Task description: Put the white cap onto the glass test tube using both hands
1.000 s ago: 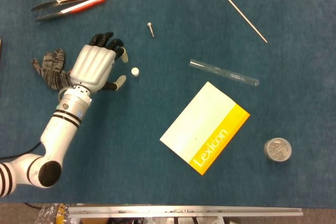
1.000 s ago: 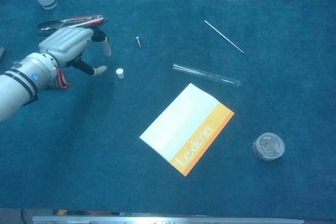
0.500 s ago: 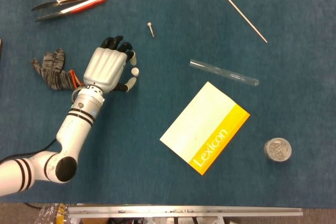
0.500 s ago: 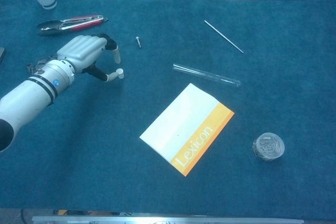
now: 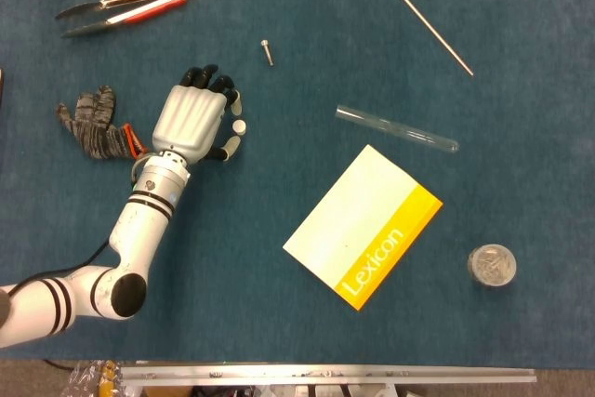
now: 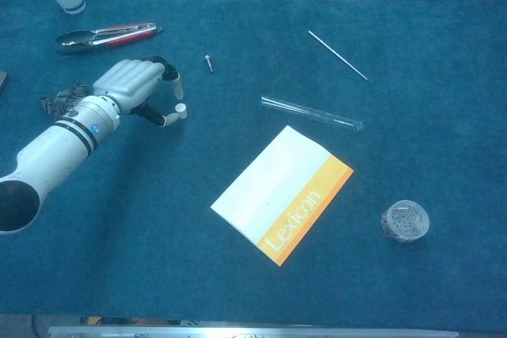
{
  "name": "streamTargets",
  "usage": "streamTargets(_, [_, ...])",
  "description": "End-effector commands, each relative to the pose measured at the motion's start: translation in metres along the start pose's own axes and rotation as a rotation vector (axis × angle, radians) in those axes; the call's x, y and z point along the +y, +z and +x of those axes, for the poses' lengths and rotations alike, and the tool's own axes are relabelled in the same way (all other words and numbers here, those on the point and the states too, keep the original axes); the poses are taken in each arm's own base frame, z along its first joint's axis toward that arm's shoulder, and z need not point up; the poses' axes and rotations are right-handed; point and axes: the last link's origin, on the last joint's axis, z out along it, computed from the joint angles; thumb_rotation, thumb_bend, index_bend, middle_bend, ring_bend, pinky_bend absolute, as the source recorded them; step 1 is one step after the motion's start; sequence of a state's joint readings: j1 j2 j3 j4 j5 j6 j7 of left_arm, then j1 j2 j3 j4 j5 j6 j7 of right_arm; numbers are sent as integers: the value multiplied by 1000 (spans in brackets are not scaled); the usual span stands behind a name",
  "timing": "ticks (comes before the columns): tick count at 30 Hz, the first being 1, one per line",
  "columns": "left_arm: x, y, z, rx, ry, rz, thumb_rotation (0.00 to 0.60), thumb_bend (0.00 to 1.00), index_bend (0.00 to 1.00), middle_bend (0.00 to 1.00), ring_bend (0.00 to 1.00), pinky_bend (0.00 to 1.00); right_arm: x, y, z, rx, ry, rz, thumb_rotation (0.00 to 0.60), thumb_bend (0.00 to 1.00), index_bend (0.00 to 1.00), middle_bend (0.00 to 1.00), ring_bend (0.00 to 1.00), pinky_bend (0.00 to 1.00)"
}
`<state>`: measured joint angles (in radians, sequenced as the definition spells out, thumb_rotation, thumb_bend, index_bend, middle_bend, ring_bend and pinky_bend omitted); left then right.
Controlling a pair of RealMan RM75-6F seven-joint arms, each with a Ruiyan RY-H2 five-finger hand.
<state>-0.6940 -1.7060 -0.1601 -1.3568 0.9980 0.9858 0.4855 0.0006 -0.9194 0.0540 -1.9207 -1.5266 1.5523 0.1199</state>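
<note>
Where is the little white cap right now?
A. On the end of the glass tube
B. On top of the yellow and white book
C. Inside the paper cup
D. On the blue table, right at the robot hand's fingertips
D: the white cap sits on the blue table between the fingertips of the left hand, far from the glass test tube, which lies uncapped.

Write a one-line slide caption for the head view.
Left hand closes its fingertips around the white cap while the glass test tube lies apart beside the Lexicon booklet.
</note>
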Motion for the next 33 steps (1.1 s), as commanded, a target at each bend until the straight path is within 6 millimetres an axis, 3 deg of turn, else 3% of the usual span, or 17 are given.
streamTargets(1, [1, 1, -2, -3, -4, 3, 516, 291, 399, 225, 83, 95, 1, 0, 1, 2, -2, -3, 600, 308, 379, 282, 218, 324])
streamTargets(33, [4, 7, -8, -1, -7, 12, 542, 291, 430, 246, 83, 95, 3, -4, 5, 19, -1, -17, 600, 307, 379, 282, 216, 324])
